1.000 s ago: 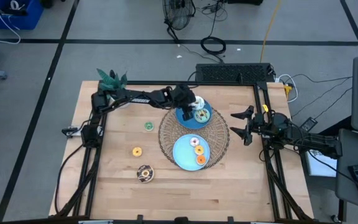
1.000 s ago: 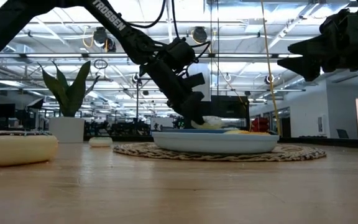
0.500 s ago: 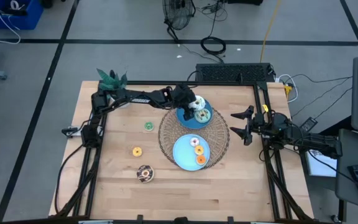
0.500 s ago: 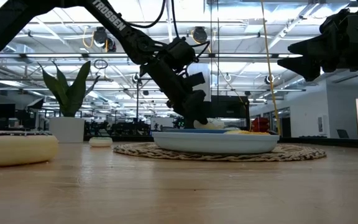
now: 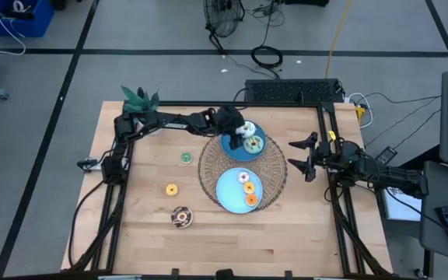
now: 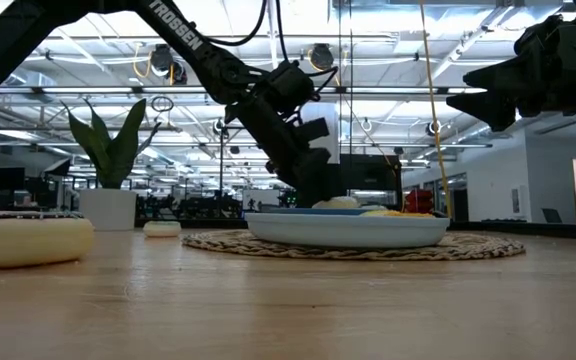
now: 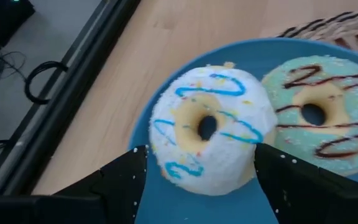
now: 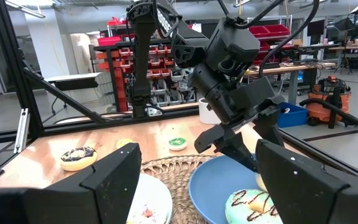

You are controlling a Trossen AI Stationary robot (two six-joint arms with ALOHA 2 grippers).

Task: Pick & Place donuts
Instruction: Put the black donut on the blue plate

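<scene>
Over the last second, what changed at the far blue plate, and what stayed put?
The left tool opened and let go of the white donut, which now lies on the far blue plate beside the teal donut, with the fingers either side of it. In the low view the tool stays at about the same height at the plate. The right tool stayed open and raised at the table's right; the other donuts did not move.

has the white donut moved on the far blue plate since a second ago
Yes. The white donut has dropped slightly, now lying flatter against the far blue plate, beside the teal donut, with the left gripper open around it.
</scene>
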